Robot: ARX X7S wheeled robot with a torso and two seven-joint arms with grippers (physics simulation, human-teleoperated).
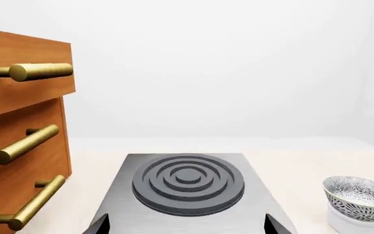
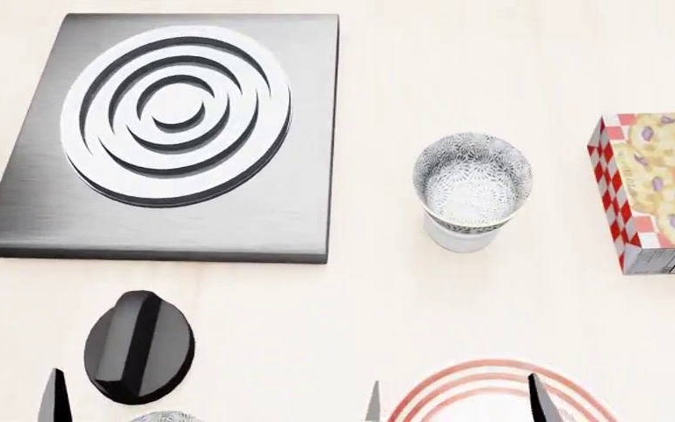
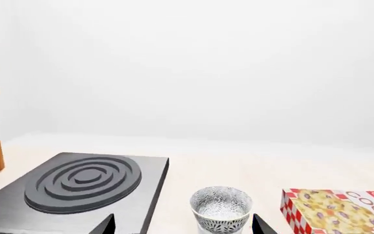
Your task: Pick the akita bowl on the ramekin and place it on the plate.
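Atop ramekin (image 2: 460, 236), akita bowl (image 2: 473, 182) upright

2 akita bowls (image 2: 473, 180), 1 ramekin (image 2: 463, 236), 1 plate (image 2: 496, 396), 1 hob (image 2: 173, 132), 1 cookie box (image 2: 660, 189).

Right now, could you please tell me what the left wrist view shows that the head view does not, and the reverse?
Only the left wrist view shows the wooden drawers with brass handles. Only the head view shows the plate, the black knob and most of the cookie box. Both show the burner, and the akita bowl sitting on the ramekin, apart from both grippers.
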